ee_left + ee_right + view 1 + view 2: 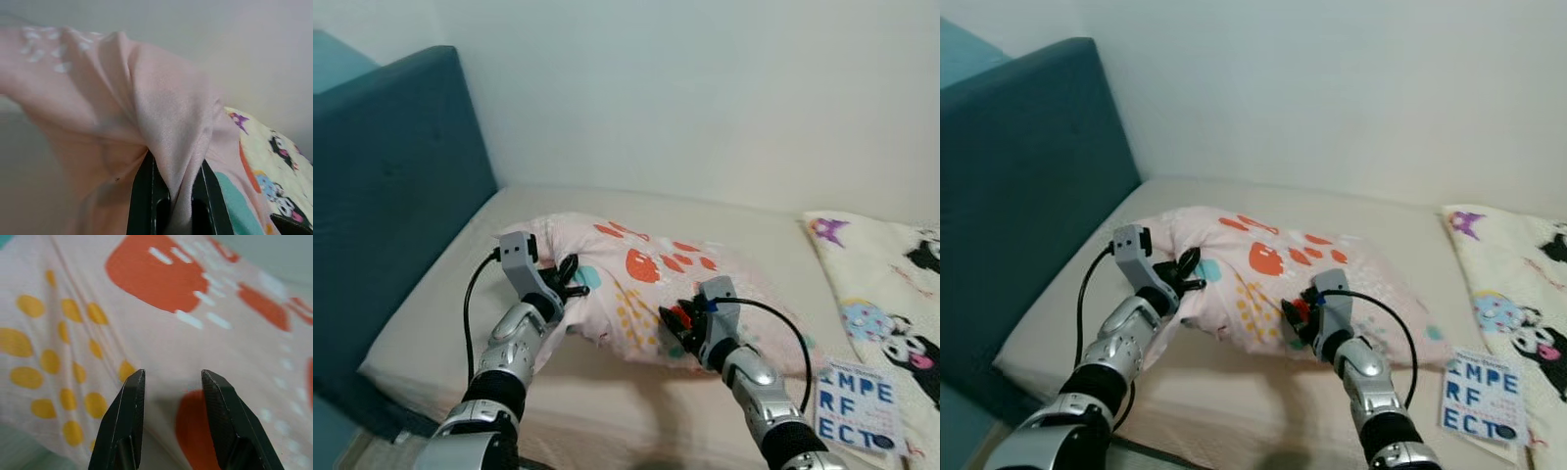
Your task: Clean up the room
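Leftmost: teal headboard (391, 215), upright against the white wall, with the beige mattress (431, 323) running rightward from its foot.

Next: left gripper (570, 277), at the near left corner of the pillow (646, 284). Jaws narrow, pinched onto a fold of pink fabric; the left wrist view has cloth bunched between the two black fingers (146, 196).

Centre: pillow, pink with orange, yellow and teal patches, lying on the mattress, its left corner a little lifted.

Next: right gripper (677, 326), at the pillow's near edge. Jaws apart, both fingertips (129, 396) hovering just over the print, nothing held.

Right: cartoon-print blanket (891, 304) along the bed's far side; a lettered card (859, 403) lies near its front corner.

Risk, as judged: only one corner is secured. A lift now would let the pillow swing, or the thin fold slip free, unless the right jaws close on fabric first.
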### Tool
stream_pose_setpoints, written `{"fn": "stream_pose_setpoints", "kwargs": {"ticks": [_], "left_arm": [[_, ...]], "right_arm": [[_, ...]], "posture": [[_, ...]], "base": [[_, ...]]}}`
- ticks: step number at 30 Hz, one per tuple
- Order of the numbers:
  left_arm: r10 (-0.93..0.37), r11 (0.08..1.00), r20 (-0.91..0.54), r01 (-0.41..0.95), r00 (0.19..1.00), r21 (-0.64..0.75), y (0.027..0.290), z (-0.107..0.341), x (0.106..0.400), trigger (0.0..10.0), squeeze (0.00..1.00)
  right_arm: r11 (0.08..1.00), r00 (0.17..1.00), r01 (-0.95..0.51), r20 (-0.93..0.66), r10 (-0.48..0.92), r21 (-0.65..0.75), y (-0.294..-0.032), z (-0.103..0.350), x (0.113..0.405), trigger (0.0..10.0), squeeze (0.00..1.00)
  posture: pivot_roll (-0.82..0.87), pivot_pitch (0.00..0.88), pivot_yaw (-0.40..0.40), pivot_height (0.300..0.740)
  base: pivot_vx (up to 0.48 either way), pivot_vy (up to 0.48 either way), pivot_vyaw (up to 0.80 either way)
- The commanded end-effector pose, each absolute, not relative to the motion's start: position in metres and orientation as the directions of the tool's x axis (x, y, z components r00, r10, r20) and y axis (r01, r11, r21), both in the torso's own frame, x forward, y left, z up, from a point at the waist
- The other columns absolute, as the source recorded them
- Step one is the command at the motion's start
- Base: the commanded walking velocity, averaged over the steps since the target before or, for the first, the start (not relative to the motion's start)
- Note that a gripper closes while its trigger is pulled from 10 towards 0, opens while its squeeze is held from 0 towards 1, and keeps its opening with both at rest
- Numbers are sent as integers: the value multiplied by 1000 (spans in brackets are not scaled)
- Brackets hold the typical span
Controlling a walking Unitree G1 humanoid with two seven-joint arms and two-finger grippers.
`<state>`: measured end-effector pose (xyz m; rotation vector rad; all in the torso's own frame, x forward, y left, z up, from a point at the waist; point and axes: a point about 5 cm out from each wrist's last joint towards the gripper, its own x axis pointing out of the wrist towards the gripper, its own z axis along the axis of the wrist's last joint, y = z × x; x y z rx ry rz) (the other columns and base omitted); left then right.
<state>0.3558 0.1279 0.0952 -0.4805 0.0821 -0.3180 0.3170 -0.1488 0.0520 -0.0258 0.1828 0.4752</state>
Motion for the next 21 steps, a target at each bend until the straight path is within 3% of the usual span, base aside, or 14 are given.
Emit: {"fn": "stream_pose_setpoints", "kwargs": {"ticks": [1,21], "left_arm": [[-303,852,43,291,952,-436,130,106,360,10000,0],[-334,857,38,320,942,-403,118,105,359,10000,0]], "right_arm": [[886,872,-464,-178,456,-2,-149,53,317,10000,0],[884,870,-467,-188,456,-15,-150,53,318,10000,0]], "posture": [[-63,13,-5,740],[-61,4,-2,740]], "base": [[0,0,800],[0,0,800]]}}
